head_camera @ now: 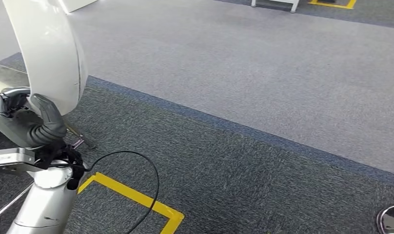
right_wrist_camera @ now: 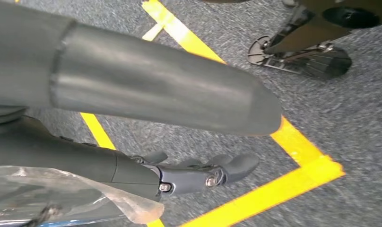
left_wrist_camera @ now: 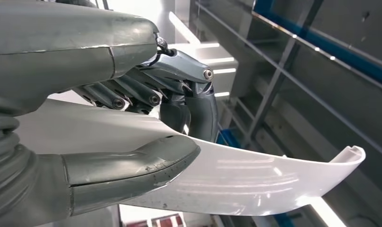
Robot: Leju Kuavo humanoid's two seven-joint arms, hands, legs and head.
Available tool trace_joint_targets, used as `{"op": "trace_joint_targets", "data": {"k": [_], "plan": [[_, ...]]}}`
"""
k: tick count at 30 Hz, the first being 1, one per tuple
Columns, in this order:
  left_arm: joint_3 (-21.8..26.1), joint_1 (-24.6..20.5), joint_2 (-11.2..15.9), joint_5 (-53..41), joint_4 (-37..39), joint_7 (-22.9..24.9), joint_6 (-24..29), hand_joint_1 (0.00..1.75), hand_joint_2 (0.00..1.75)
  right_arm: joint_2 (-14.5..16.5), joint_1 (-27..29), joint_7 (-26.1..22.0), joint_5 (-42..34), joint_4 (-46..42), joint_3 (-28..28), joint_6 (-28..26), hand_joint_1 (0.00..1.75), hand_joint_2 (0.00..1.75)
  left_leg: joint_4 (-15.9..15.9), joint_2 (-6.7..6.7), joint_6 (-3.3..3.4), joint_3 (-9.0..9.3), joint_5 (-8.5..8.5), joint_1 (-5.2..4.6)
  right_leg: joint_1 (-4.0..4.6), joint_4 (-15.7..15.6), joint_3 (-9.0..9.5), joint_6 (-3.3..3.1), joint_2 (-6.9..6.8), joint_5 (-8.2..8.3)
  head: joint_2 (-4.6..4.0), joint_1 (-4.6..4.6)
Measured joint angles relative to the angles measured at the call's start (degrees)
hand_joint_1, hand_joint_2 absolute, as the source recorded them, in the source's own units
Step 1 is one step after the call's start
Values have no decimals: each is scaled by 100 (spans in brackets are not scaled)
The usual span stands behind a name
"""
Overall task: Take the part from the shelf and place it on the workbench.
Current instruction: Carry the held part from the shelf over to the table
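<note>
We've got the white curved part point(left_wrist_camera: 255, 175) pinched in the left hand point(left_wrist_camera: 146, 118), thumb under, fingers over, carried above the floor point(head_camera: 263, 97). Looks stiff, light, glossy, probably slippery; grip near an edge. Right hand point(right_wrist_camera: 146, 123) hangs released.

Part point(left_wrist_camera: 255, 177): white, smooth, glossy, plastic-looking shell; reflects light in streaks.
Left hand point(left_wrist_camera: 132, 118): matt grey casing, scuffed thumb; darker fingers point(left_wrist_camera: 132, 92) with metal pins.
Right hand point(right_wrist_camera: 156, 94): matt grey, smooth.
Floor point(head_camera: 263, 146): rough grey carpet; yellow tape point(head_camera: 136, 197), smooth.
Cable point(head_camera: 153, 170): black, smooth.
</note>
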Motion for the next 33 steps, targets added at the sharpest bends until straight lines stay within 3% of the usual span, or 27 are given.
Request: {"op": "trace_joint_targets", "data": {"k": [2,3,5,6,7,9,11,12,13,14,16,18,20,21,23,25,27,28,29,31,33], "plan": [[-2,-8,-3,-10,-1,0,0,175,175,0,-5,-1,-9,0,-2,1,0,0,-526,207,61,255,128,-58,27,3,37,54,-115,-40,0,7],[-2,-7,-4,-14,-1,0,0,175,175,0,-8,-1,-14,0,-3,1,0,0,-599,242,94,279,101,-87,41,-1,50,83,-176,-55,0,14],[4,2,-2,-20,-7,0,1,175,175,0,-17,0,-22,-1,-6,1,0,0,-637,125,167,272,110,-88,45,-20,72,144,-302,-86,0,26],[9,2,-1,-25,-14,-1,2,175,175,-1,-24,-1,-26,-1,-8,1,0,0,-663,63,203,290,122,-76,36,10,68,174,-257,-131,0,32],[13,-3,-4,-33,-22,-2,2,175,175,-1,-31,-3,-30,-2,-9,1,0,0,-692,2,241,309,139,-58,28,141,15,197,-129,-223,0,45],[16,-3,-20,-45,-34,-2,2,175,175,-1,-34,-7,-36,-2,-9,4,0,0,-719,-116,298,330,152,-36,16,786,-294,216,231,-539,0,85],[16,17,-30,-46,-35,1,1,175,175,0,-6,-7,-40,-1,-10,9,0,0,-716,-263,322,328,149,-38,21,1519,-703,219,373,-775,0,102],[17,27,-30,-46,-35,1,0,175,175,0,11,-5,-41,0,-12,9,0,0,-713,-345,324,331,147,-40,22,1648,-813,217,387,-742,0,103],[19,32,-29,-46,-35,1,-1,175,175,0,21,-5,-42,-1,-15,8,0,0,-708,-428,323,335,146,-39,23,1544,-812,210,398,-591,0,103],[21,35,-28,-47,-35,1,-1,175,175,0,25,-5,-42,-1,-19,7,0,0,-699,-509,315,340,141,-35,19,1234,-710,199,440,-357,0,104],[24,34,-30,-48,-36,1,-2,175,175,0,25,-7,-42,-2,-28,5,0,0,-657,-653,277,324,120,-33,-9,453,-390,175,679,15,0,103],[26,37,-30,-51,-37,1,-2,175,175,0,29,-8,-40,-1,-34,6,0,0,-625,-774,210,280,116,-33,-24,81,-205,155,837,88,0,101],[29,51,-26,-61,-42,0,-2,175,175,5,32,-9,-39,0,-35,7,0,0,-628,-886,142,248,135,-16,-17,51,-164,115,741,81,0,99],[32,58,-22,-67,-49,-2,-1,175,175,10,30,-12,-39,-1,-36,7,0,0,-599,-844,111,231,114,-19,-20,37,-148,86,676,88,0,96],[36,56,-17,-81,-64,-7,1,175,175,20,30,-16,-38,-3,-42,5,0,0,-275,-566,50,88,-86,-25,-31,6,-110,18,534,93,0,57],[33,59,-17,-86,-68,-8,2,175,175,20,41,-18,-38,-4,-50,4,0,0,453,-285,-2,-247,-435,-9,-13,4,-89,-24,383,71,0,24],[33,81,-17,-85,-68,-7,2,175,175,20,48,-17,-39,-4,-54,5,0,0,973,-216,-30,-499,-578,15,-3,5,-71,-31,222,45,0,25],[34,87,-17,-87,-68,-7,2,175,175,20,49,-18,-38,-4,-54,7,0,0,936,-201,-32,-481,-489,21,-2,6,-55,-28,145,30,0,23],[36,88,-16,-91,-68,-7,2,175,175,21,47,-18,-37,-4,-54,9,0,0,675,-173,-23,-349,-310,22,0,6,-29,-21,74,12,0,23],[39,81,-14,-99,-70,-8,2,175,175,23,43,-18,-35,-4,-54,11,0,0,-118,47,34,62,34,-18,16,7,33,13,-59,-35,0,23],[37,71,-17,-107,-80,-9,2,175,175,23,35,-17,-35,-4,-55,11,0,0,-566,222,112,279,126,-76,46,3,73,68,-176,-75,0,30]]}}
